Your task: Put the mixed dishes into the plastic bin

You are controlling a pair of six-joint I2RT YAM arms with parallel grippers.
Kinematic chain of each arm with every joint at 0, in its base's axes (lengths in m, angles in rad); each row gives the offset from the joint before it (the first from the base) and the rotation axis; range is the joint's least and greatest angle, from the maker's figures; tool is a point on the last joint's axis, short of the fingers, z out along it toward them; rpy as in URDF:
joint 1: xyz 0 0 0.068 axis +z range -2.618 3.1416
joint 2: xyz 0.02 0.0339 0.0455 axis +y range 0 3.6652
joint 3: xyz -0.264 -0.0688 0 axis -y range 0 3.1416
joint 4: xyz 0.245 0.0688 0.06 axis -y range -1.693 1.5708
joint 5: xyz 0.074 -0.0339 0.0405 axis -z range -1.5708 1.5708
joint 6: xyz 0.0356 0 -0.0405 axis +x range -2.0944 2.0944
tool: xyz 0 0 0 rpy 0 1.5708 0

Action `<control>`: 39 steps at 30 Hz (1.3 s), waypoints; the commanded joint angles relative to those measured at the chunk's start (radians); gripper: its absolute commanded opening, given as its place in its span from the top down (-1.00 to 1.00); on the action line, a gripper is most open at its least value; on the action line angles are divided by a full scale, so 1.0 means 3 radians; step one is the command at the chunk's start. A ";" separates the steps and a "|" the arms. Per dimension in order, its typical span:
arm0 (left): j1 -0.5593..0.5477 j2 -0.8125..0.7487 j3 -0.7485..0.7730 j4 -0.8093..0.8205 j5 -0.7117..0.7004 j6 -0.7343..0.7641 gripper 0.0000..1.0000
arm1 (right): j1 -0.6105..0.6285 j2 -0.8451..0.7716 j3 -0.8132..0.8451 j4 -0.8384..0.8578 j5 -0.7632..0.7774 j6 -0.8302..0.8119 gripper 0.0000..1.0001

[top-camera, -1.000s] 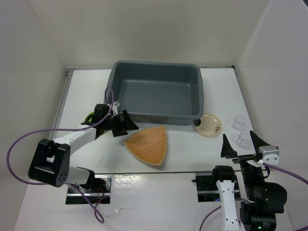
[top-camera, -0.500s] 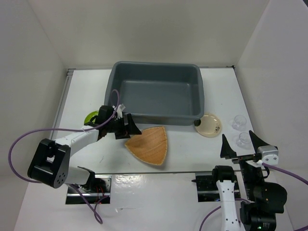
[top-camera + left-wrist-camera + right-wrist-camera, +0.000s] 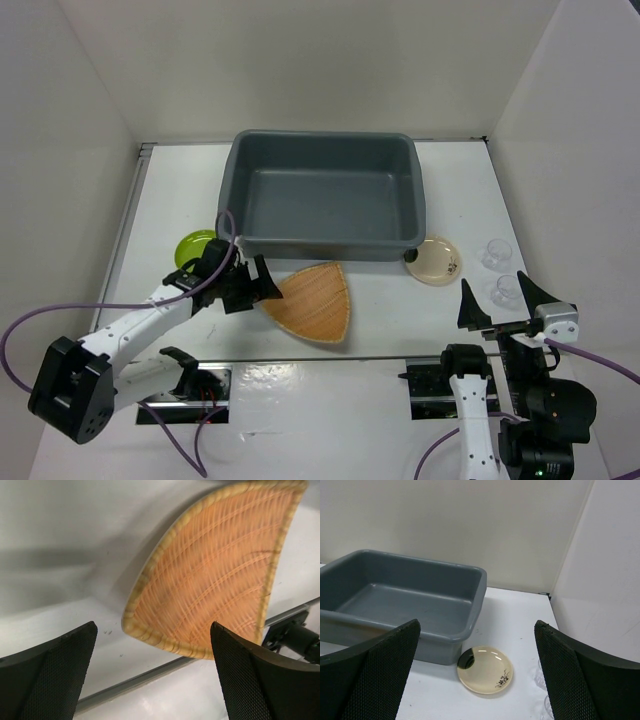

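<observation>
- Hanging at the near right, the right gripper (image 3: pixel 495 285) is spread wide and empty, the clear cups (image 3: pixel 496 252) just beyond it.
- The left gripper (image 3: pixel 154 630), likewise spread and empty, brackets a corner of the wooden plate (image 3: pixel 220 570), lying flat before the plastic bin (image 3: pixel 330 243).
- Risk: fingers may skid off the shallow woven rim and shove the plate across the smooth table (image 3: pixel 170 190).
- The lime-green plate (image 3: pixel 195 245) and cream plate (image 3: pixel 435 259) lie outside the bin.
- Plain white walls (image 3: pixel 300 60) enclose the table.
</observation>
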 commanded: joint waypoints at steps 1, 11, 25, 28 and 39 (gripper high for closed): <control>-0.0124 -0.0015 -0.0045 -0.0157 -0.0153 -0.0124 -1.00 | -0.0025 -0.0188 0.0006 0.0109 -0.0011 -0.0011 -0.98; -0.0247 0.0097 -0.0188 0.0179 0.0009 -0.0023 -1.00 | -0.0025 -0.0188 0.0006 0.0109 -0.0011 -0.0011 -0.98; -0.0211 0.0343 -0.0351 0.0676 0.0179 0.0157 -0.38 | -0.0025 -0.0188 0.0006 0.0109 -0.0011 -0.0011 -0.98; -0.0211 0.0379 -0.0382 0.0676 0.0179 0.0157 0.22 | -0.0025 -0.0188 0.0006 0.0109 -0.0047 -0.0011 -0.98; -0.0354 0.0189 -0.0224 0.0170 -0.0072 -0.0011 1.00 | -0.0025 -0.0188 0.0006 0.0109 -0.0047 -0.0011 -0.98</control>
